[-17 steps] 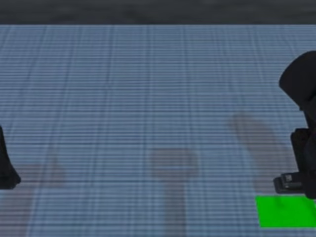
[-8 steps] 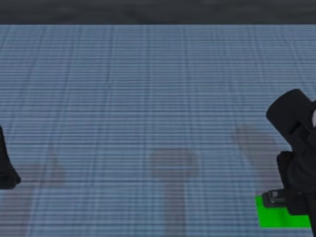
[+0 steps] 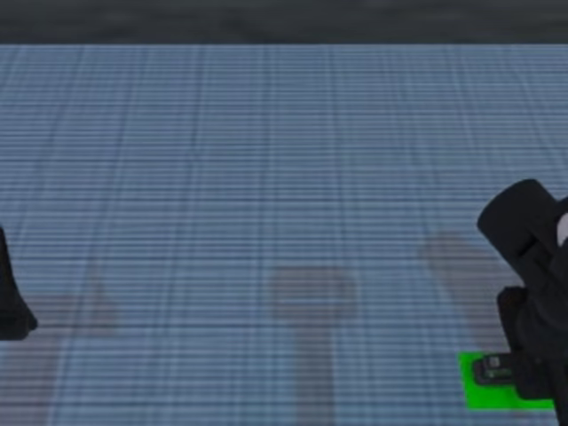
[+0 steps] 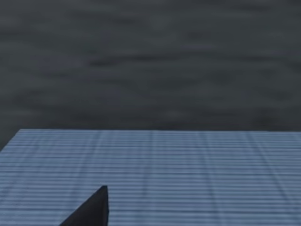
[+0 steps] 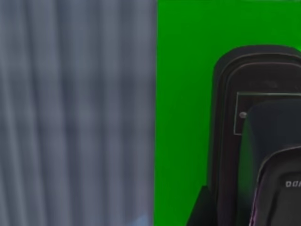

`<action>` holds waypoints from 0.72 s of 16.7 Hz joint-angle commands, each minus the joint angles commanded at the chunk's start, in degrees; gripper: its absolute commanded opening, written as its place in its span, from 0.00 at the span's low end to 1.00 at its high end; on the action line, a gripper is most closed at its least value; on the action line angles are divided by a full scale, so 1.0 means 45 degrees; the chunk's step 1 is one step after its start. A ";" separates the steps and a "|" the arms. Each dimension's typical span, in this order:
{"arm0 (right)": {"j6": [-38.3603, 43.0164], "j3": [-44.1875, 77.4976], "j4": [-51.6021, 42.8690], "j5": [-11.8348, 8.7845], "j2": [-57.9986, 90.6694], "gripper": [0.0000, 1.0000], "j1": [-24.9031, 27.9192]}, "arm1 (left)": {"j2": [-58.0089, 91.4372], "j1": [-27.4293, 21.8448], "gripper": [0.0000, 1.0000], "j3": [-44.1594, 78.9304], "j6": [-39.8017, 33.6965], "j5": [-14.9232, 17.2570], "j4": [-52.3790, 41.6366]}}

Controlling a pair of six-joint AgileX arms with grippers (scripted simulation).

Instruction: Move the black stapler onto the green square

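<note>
So the right gripper is down low at the bench's near right corner, right over the green square, and the black stapler is poking out of it toward the left. From the top view the stapler's visible end sits inside the green patch, near its left edge, and the right wrist view backs that up: the stapler's rounded end has green all around it, with the edge of the patch well off to one side. The jaws look clenched on the stapler, gripping it further back along its body so the rounded end sticks out free, which makes sense since that lets you see where it's landing. What I can't tell is whether it's actually resting on the green or hanging just above it; there's no clear gap or shadow to judge by. My guess is the carry is basically done and what's left is letting go and lifting clear without dragging it off the patch. The left gripper is just parked at the bench's left edge, doing nothing.
</note>
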 joint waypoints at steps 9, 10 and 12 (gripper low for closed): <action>0.0000 0.0000 0.0000 0.0000 0.0000 0.75 0.0000 | 0.0000 0.0000 1.00 0.0000 0.0000 0.0000 0.0000; 0.0000 0.0000 0.0000 0.0000 0.0000 0.83 0.0000 | 0.0000 0.0000 1.00 0.0000 0.0000 0.0000 0.0000; 0.0000 0.0000 0.0000 0.0000 0.0000 0.98 0.0000 | 0.0000 0.0000 1.00 0.0000 0.0000 0.0000 0.0000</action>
